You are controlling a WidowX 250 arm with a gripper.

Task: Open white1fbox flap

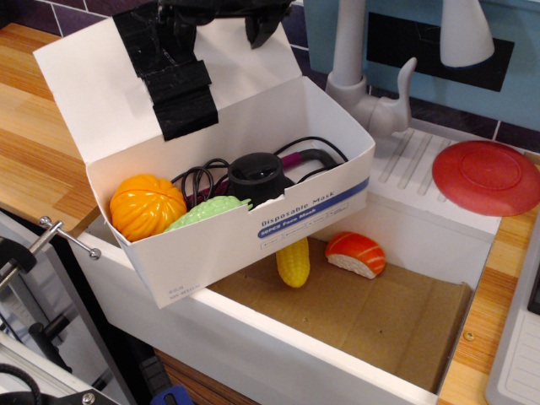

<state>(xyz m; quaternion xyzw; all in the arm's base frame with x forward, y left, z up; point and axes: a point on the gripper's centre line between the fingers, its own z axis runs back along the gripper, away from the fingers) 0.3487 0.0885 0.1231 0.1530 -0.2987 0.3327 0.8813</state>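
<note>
You have one white1fbox (253, 228) at frame centre-left, its single flap (110, 84) raised toward the upper left. Inside it: one orange pumpkin (146, 205), one green vegetable (207, 211). In the sink (278, 354): one corn (293, 261), one sushi (355, 254). The gripper (221, 10) sits at the top edge; it's open.

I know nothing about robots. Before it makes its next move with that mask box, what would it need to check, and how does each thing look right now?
1. Flap raised, standing open above the box: ok.
2. White mask box sits steady on the sink rim, not tipped over: ok.
3. Contents remain inside, orange pumpkin, black cable: ok.
4. Gripper state at the flap's top edge, mostly cut off by the frame: open.
5. Black tape sticking on the flap: ok.
6. Faucet clear of the arm's way back: cannot tell.
</note>
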